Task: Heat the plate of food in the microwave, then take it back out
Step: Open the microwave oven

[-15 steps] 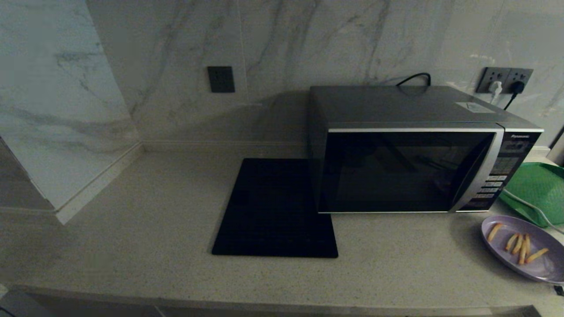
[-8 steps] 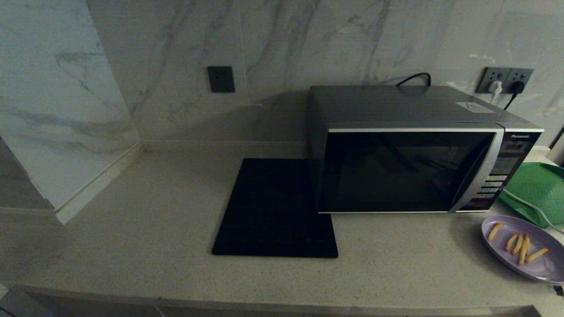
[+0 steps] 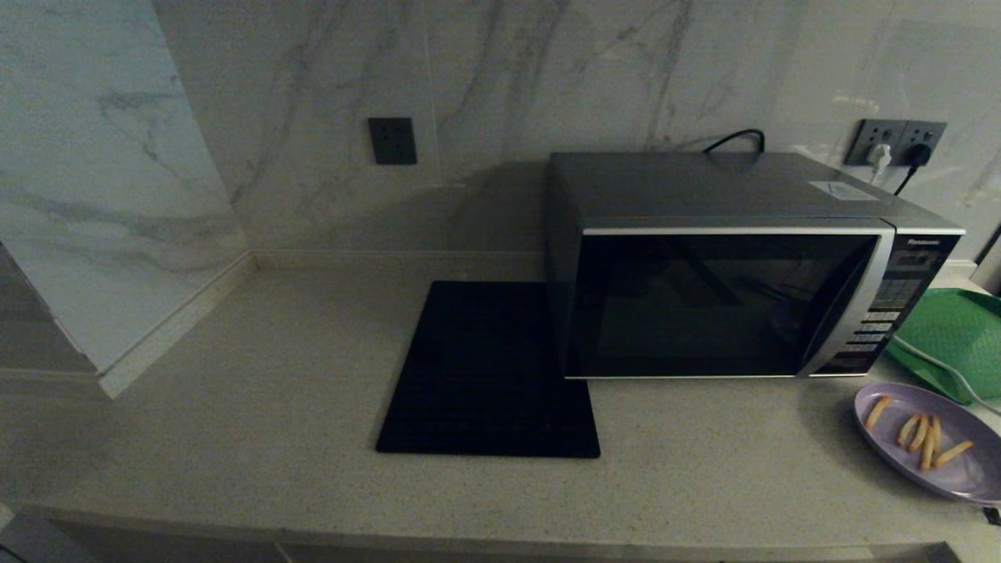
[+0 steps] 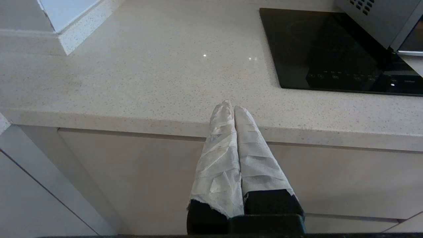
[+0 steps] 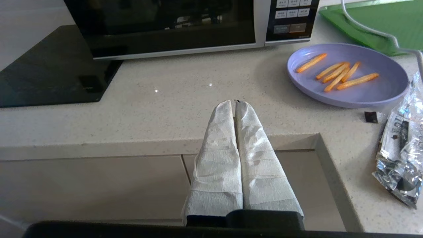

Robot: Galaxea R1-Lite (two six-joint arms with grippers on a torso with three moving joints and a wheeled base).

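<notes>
The dark grey microwave stands at the back right of the counter with its black glass door closed; its button panel shows in the right wrist view. The lavender plate of food, with several fries on it, rests on the counter in front of the microwave's right end. My right gripper hangs shut and empty at the counter's front edge, short of the plate. My left gripper is shut and empty at the front edge, left of the black mat. Neither arm shows in the head view.
A flat black square mat lies left of the microwave. A green mesh tray sits to the microwave's right, crossed by a white cable. A crumpled foil wrapper lies near the plate. A counter notch opens below it.
</notes>
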